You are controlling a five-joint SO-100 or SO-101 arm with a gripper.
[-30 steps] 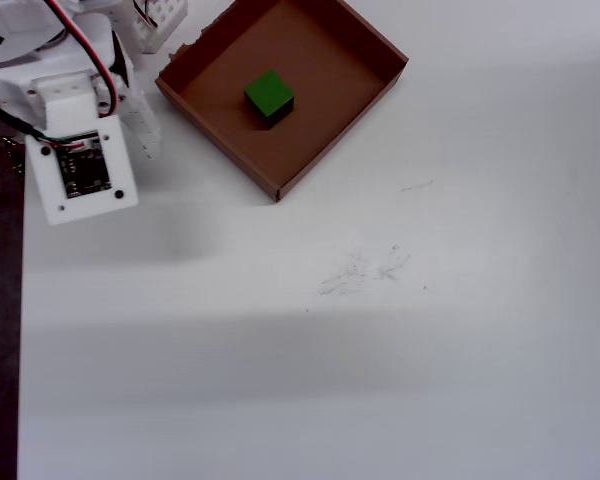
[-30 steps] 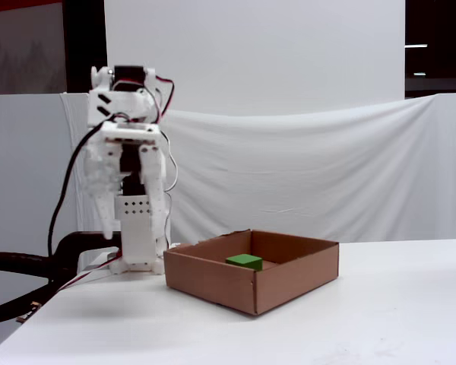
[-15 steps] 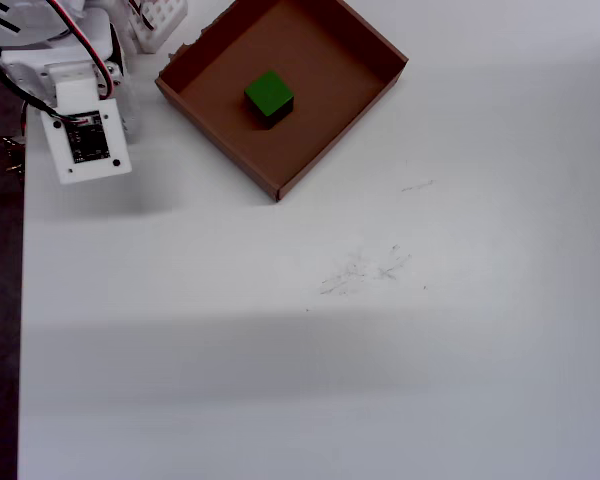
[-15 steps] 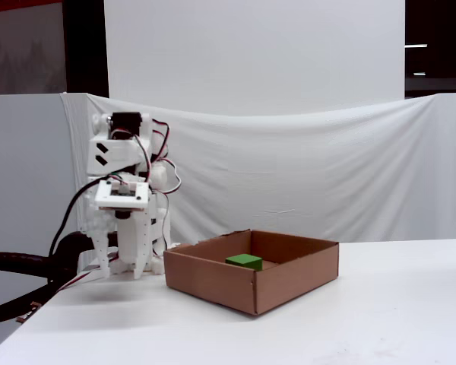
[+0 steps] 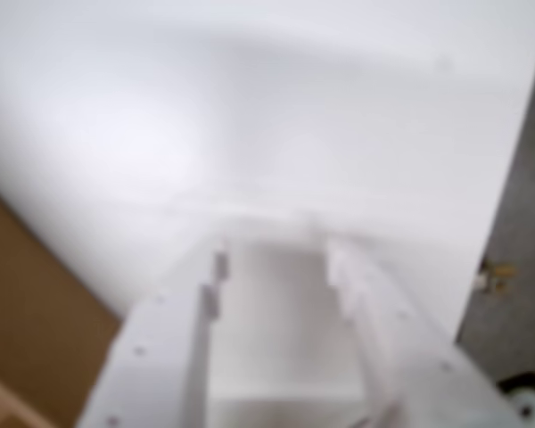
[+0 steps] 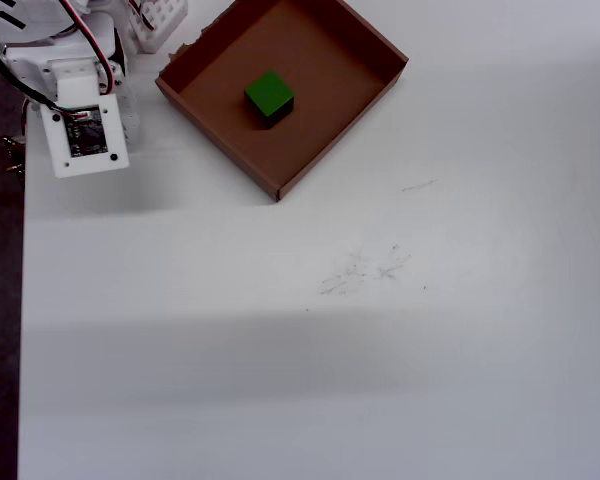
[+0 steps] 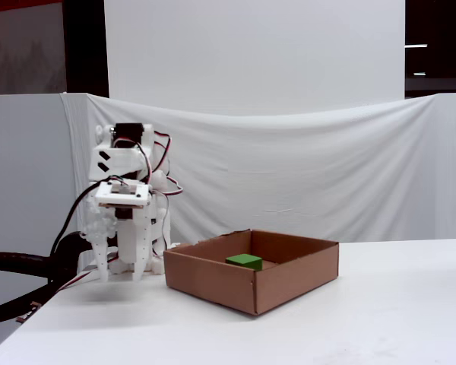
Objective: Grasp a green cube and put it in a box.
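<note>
On my overhead view, the arm sits folded at the far left, its white body bunched over the top-left corner of the tabletop, with red and black wires looping over it. In the fixed view I see the gripper pointing down beside the base, its tips just above the tabletop and left of the box, clear of it. The wrist view is badly blurred; I make out the gripper as two white fingers with an empty gap between them, set moderately apart and holding nothing. A strip of brown cardboard shows at the left edge of that view.

Moving right, the box lies near the top of the overhead view, turned like a diamond, one corner toward the arm. The green cube rests on its floor, a little toward the arm's side of centre, touching no wall. From the fixed view the green cube peeks over the near wall of the box.

Further right, faint grey scuff marks mark the tabletop.
</note>
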